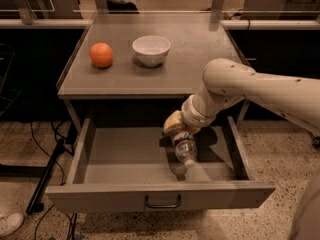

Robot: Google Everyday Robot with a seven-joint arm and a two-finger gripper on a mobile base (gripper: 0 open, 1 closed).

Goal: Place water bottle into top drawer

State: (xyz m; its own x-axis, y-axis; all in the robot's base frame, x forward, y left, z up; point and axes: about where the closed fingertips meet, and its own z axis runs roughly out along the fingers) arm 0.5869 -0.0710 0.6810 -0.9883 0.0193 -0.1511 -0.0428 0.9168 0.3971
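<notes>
The top drawer (160,196) of the grey cabinet is pulled open, its flat front panel carrying a small dark curved handle (163,204). My gripper (175,128) reaches down into the drawer from the right and is shut on the water bottle (184,146). The clear bottle hangs tilted, white cap pointing down toward the drawer floor at the centre right. The bottle's cap end is close above the floor; I cannot tell whether it touches.
An orange (101,54) and a white bowl (151,49) sit on the cabinet top (200,49) behind the drawer. My arm (260,91) crosses the right side. Dark cables and a black pole (47,184) lie on the floor at the left.
</notes>
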